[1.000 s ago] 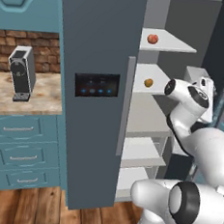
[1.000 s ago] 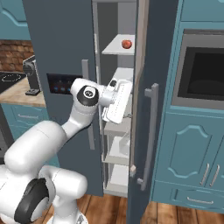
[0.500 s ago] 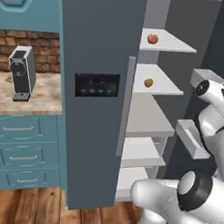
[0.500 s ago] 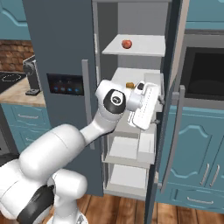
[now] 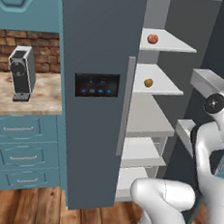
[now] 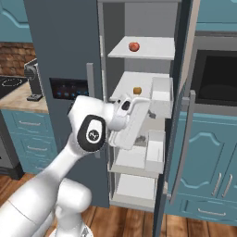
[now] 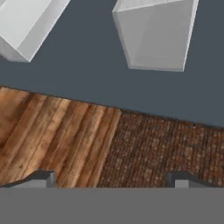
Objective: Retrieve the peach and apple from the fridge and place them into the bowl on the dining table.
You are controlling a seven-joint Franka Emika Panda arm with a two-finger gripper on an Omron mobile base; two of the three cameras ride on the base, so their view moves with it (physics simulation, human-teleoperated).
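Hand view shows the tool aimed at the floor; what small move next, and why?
Probably swing the open, empty tool up toward the small orange-yellow fruit on the second white shelf: the dark slate-grey fridge door already stands open, and both fruits lie untouched.

Inside the open fridge (image 5: 98, 45), white shelves (image 5: 149, 120) are stacked one above another. A red fruit (image 5: 152, 39) sits on the top shelf (image 5: 171, 42) and a small orange-yellow fruit (image 5: 148, 82) on the one below; the lower shelves are bare
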